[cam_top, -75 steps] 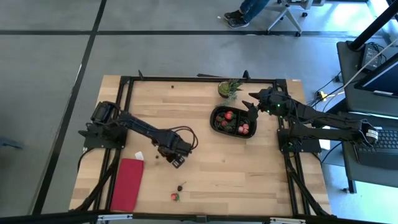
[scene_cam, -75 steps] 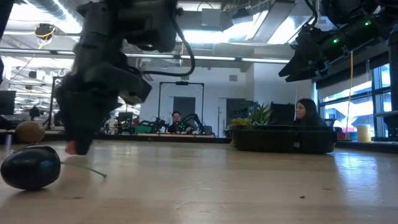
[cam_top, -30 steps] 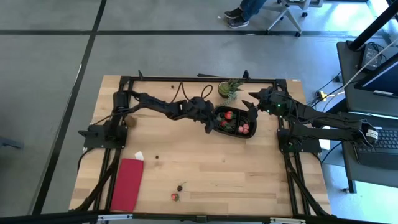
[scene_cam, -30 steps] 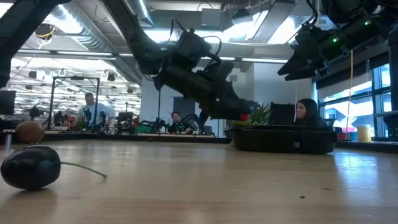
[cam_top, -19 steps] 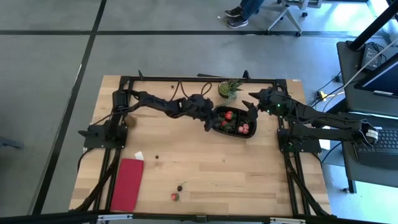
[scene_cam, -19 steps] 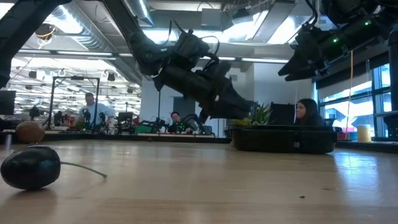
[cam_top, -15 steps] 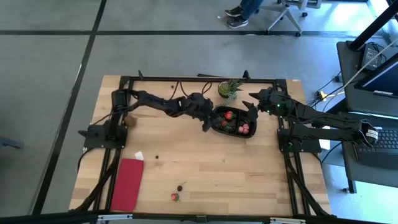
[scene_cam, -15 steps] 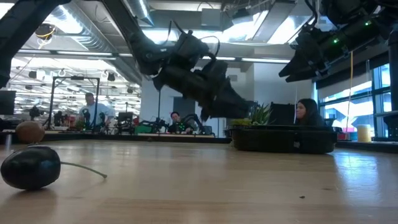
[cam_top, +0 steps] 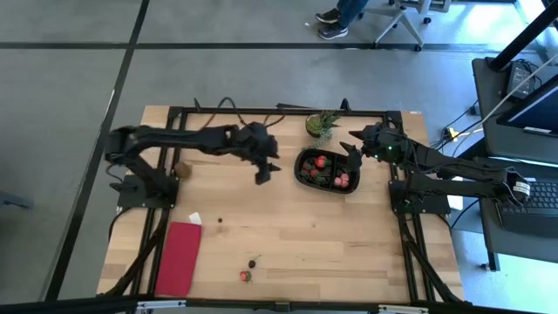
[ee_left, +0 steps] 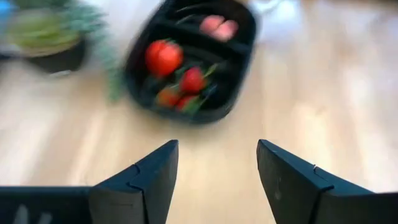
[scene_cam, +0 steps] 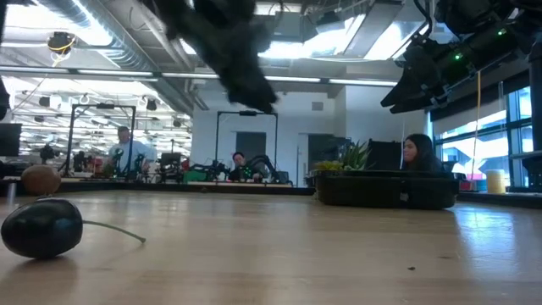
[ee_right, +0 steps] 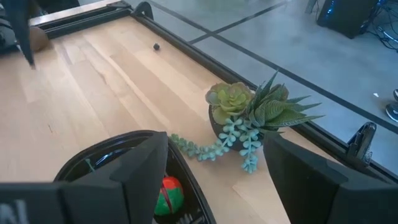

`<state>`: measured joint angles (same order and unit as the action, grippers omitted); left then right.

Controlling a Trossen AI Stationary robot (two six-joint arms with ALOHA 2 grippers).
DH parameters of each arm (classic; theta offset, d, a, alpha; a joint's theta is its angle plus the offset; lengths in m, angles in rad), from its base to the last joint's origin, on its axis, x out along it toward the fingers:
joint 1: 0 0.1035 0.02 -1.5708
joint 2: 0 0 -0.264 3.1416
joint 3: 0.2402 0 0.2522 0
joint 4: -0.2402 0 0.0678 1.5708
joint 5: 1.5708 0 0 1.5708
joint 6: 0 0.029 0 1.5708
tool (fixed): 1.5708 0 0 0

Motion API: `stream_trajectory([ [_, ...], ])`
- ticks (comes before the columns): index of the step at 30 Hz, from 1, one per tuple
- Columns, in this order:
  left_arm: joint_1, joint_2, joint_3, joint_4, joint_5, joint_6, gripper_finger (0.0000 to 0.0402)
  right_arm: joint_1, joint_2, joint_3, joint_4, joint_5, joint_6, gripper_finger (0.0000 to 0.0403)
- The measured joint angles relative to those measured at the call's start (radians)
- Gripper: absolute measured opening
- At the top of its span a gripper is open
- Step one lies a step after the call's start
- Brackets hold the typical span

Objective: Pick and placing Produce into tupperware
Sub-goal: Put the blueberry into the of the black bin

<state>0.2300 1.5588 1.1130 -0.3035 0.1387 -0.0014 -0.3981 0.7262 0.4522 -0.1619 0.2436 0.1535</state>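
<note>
The black oval tupperware (cam_top: 324,172) lies just right of the table's middle and holds several red and pink produce pieces (ee_left: 164,56). More produce lies near the front edge: a dark berry (cam_top: 253,262) and a red piece (cam_top: 246,276). My left gripper (cam_top: 264,174) hangs in the air left of the tupperware. It is open, with nothing between its fingers (ee_left: 217,168). My right gripper (cam_top: 353,148) hovers over the tupperware's far right rim, open and empty (ee_right: 211,180).
A green potted plant (cam_top: 321,124) stands just beyond the tupperware. A red cloth (cam_top: 179,258) lies at the front left and a brown round thing (cam_top: 182,169) at the left. A tiny dark piece (cam_top: 220,221) sits mid-table. People sit in the room behind.
My left gripper has drawn back from the tupperware's left rim toward the table's left and has risen, tipping less steeply down. The red piece seen at its fingertips a second ago is gone from them. My right gripper has kept still.
</note>
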Motion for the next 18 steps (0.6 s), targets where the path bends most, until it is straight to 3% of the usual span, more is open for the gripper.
stream_trajectory([
  [4,-0.071,-0.101,0.0,-0.217,-0.215,-0.05,0.0209,0.0,0.0,0.0,0.001,0.0,0.0,0.0268],
  [9,-0.171,-0.149,0.0,-0.428,-0.36,-0.204,0.0209,0.0,0.0,0.0,0.002,0.0,0.0,0.0268],
  [13,-0.254,-0.147,-0.001,-0.566,-0.389,-0.326,0.0209,0.0,0.0,0.0,0.001,0.0,0.003,0.0268],
  [18,-0.353,-0.146,-0.001,-0.704,-0.347,-0.523,0.0209,0.0,0.0,0.0,0.001,0.0,0.005,0.0268],
])
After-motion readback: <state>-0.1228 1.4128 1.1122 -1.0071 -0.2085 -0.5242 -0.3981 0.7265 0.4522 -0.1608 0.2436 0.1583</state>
